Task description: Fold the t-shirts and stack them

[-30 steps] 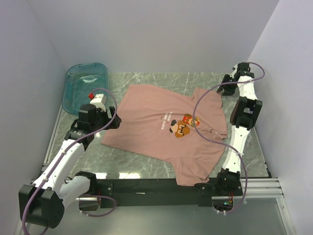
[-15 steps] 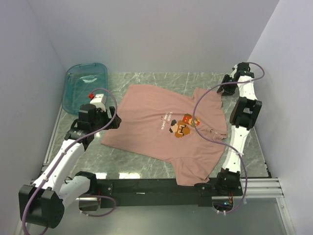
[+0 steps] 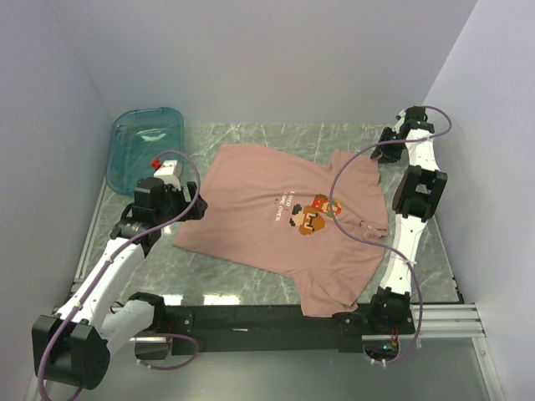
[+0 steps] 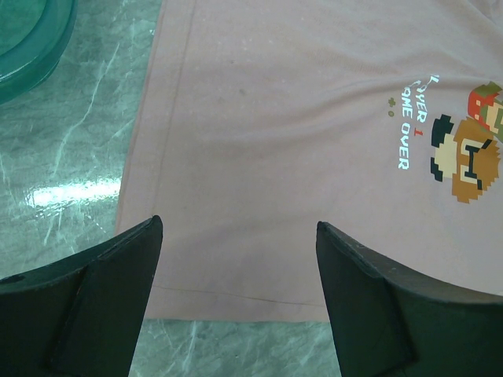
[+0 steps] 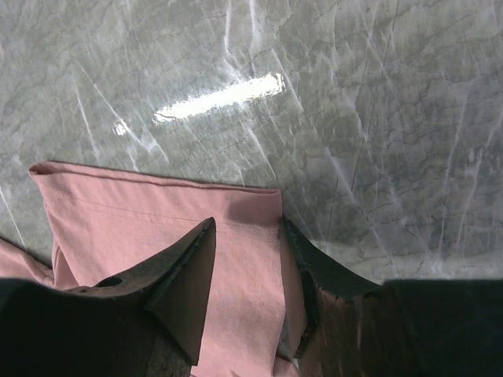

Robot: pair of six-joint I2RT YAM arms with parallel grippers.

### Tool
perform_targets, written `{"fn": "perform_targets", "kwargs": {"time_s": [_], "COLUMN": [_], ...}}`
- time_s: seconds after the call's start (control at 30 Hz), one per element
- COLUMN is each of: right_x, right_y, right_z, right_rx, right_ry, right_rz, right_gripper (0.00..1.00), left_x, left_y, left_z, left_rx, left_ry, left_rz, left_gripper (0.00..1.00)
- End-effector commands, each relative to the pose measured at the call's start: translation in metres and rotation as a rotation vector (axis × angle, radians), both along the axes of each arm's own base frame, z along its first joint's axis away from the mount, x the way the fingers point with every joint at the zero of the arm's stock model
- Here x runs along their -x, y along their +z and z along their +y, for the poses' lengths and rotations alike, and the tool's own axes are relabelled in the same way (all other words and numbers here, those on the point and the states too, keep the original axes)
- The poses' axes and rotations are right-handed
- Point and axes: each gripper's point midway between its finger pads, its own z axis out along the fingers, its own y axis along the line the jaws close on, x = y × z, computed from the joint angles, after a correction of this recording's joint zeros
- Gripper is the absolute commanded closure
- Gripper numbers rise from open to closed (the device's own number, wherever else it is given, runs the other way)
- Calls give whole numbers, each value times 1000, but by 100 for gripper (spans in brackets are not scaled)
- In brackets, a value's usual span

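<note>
The dusty-pink t-shirt lies spread flat on the marble table, print side up, with its red-brown pixel print near the middle. My left gripper hovers open over the shirt's left hem; in the left wrist view the left gripper frames the hem with nothing between its fingers. My right gripper is at the far right sleeve. In the right wrist view the right gripper straddles the sleeve corner, the jaws partly apart with the cloth lying flat between them.
A translucent teal bin stands at the far left corner, its rim just left of the shirt. Walls enclose the table on three sides. A black rail runs along the near edge.
</note>
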Motion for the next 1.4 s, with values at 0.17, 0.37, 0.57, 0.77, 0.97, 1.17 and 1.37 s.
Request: {"fn": "perform_targets", "kwargs": {"time_s": [0.17,0.37,0.57,0.77,0.97,1.17,1.37], "right_x": [-1,0,1,-1,-2,13,39], "right_y": [-5,-5,-7,-1,28,68,73], "right_z": [5,8,7,6,8,17,15], "right_rx": [-5,-17,-20,-24,-49,-60,-43], "right_ry": [20,31,30,32,65,106,88], "right_rz": [9,11,15,-3,-84,-216,-219], "right_gripper": [55,68,71,90,100,100,100], "left_x": [-13,-13,-14,-13,-14,-13,-12], "left_y": [26,26,25,26,27,27,25], "left_z": [-2,-1,-2,-2,-1,-1,-9], "left_rx": [-2,-4,-3,-4,-3,-1,24], "left_ry": [-7,-6,-7,-7,-5,-5,-37], "left_rz": [-85,-84,-80,-84,-86,-87,-78], "left_gripper": [16,16,16,16,16,16,16]}}
